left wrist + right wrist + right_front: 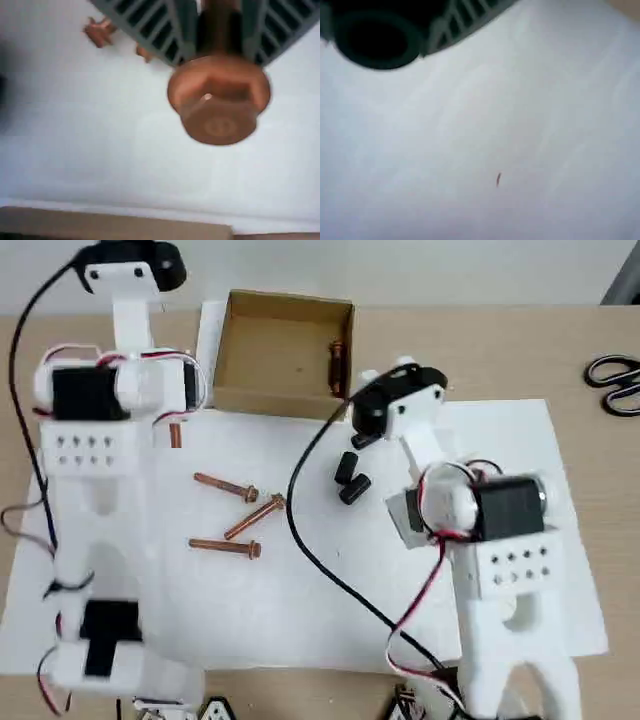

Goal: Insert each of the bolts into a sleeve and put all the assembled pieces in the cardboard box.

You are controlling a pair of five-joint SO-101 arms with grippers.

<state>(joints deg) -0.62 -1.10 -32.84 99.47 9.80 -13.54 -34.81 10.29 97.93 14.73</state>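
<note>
Gripping 1 bolt [218, 97] — left gripper [218, 37]; right gripper [358, 435] clasps 1 sleeve [377, 42].

The high camera looks down over the counter [600, 490], with the arm bases nearest and the cardboard box [285, 350] farthest. The left wrist camera faces along its fingers [145, 25], very near a gripped bolt [218, 97]. It shares the loose bolts [225, 485] on the white sheet [300, 610] with the high camera. The right wrist camera sits close over that sheet, beside a sleeve [377, 42].
</note>
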